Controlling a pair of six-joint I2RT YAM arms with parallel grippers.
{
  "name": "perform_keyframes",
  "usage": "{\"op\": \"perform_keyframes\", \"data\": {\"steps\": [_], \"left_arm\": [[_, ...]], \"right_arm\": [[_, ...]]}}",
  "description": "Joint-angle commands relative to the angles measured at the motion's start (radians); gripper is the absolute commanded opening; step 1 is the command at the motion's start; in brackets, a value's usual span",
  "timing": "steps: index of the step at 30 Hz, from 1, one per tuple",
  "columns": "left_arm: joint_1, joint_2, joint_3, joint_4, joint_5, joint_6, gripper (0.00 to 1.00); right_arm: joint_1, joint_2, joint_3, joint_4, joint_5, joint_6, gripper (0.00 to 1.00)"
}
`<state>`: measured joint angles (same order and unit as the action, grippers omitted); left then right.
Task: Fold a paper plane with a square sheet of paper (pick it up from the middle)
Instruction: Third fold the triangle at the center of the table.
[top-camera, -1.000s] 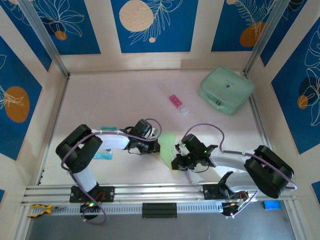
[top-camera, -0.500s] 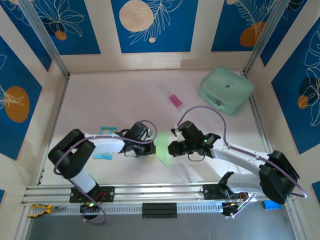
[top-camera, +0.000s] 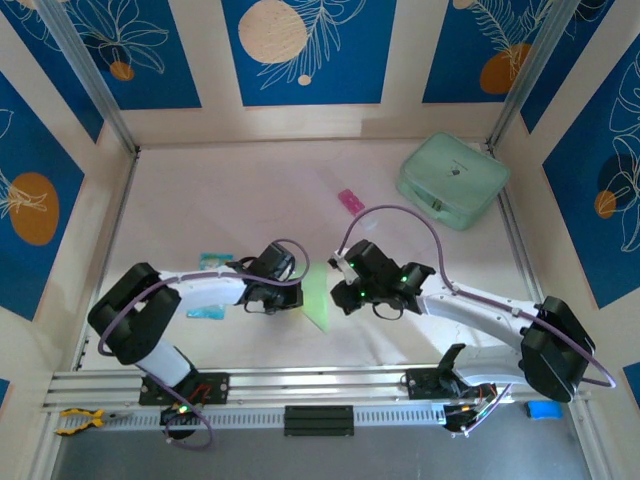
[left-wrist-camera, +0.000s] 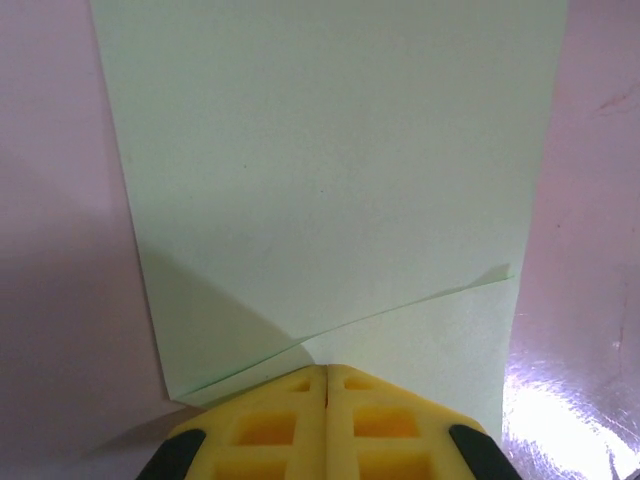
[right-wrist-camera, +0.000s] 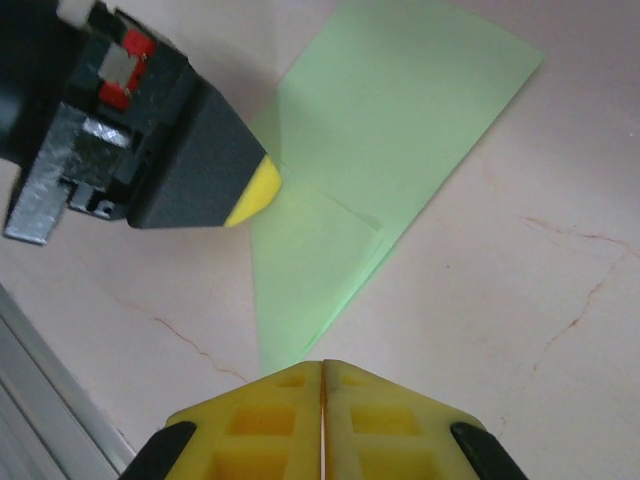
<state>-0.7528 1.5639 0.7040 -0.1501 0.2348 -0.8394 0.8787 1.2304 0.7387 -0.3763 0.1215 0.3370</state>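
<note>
Paper: the square sheet of paper (top-camera: 318, 300) lies flat on the bench (top-camera: 200, 190), between my two wrists and toward the near edge. It is no longer a plain square. In the left wrist view the sheet (left-wrist-camera: 330, 170) carries a slanting fold line across its near end, with a flap laid over it. In the right wrist view the sheet (right-wrist-camera: 390, 150) tapers to a narrow point that ends just ahead of my right fingers.

Left fingers (top-camera: 302, 297): closed, the yellow pads (left-wrist-camera: 327, 385) meet with no gap. From the right wrist their yellow tip (right-wrist-camera: 255, 192) rests on the paper at the edge of the folded flap. I cannot tell whether any paper is nipped between the pads.

Right fingers (top-camera: 338, 294): also closed pad to pad (right-wrist-camera: 323, 382), holding nothing that I can see, raised well above the bench near the paper's point.

Elsewhere on the bench: mint-green case (top-camera: 452, 180) at the far right corner, pink-and-white tube (top-camera: 351, 201) near the middle, and blue-and-white packet (top-camera: 213, 259) partly under my left arm. All are well apart from the sheet.
</note>
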Motion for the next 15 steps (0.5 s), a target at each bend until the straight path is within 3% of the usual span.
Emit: {"op": "perform_keyframes", "data": {"steps": [1,15], "left_arm": [[0.006,-0.02,0.006,-0.096,-0.061,-0.01,0.03],[0.003,-0.095,-0.03,-0.148,-0.103,-0.047,0.04]], "right_arm": [[0.027,0.002,0.027,-0.019,0.051,-0.08,0.11],[0.072,-0.046,0.018,-0.023,0.148,-0.103,0.1]]}}
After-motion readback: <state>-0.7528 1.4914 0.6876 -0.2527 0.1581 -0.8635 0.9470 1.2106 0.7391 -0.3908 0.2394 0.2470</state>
